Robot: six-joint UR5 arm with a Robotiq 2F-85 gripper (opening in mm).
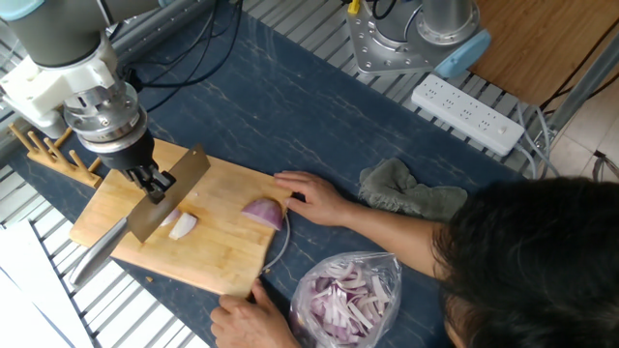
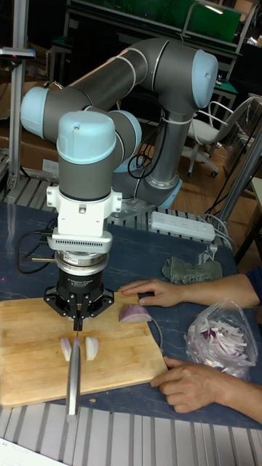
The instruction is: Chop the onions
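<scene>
So rn my black two-finger gripper [image 2: 77, 314] is clamped shut on the steel-bladed kitchen knife [image 1: 155, 206], pinching the flat of the blade up by its spine, edge pointing down. Holding it that way bc the arm can push straight down and the blade won't twist, imo.

The blade sits down in the small pale pink-white onion wedge [image 2: 78, 348], one slice on each side of the steel in the tall view. Looks like it's at or near the bottom of a cut, though I can't tell if the edge is fully touching the board.

The rectangular bamboo cutting board [image 1: 116, 194] lies on the dark blue table cover. A person's hand [image 1: 311, 198] rests at the far right edge of the board, other hand [image 2: 195, 382] at the near right corner. My guess is they're pinning it so it doesn't slide when I press.

The bigger glossy purple onion half-dome [image 1: 263, 213] sits flat side down near the right end of the board, well apart from the blade, prob next in line. The clear plastic bag of thin pink-white onion strips [image 1: 348, 295] is off the board, out of the way.
</scene>
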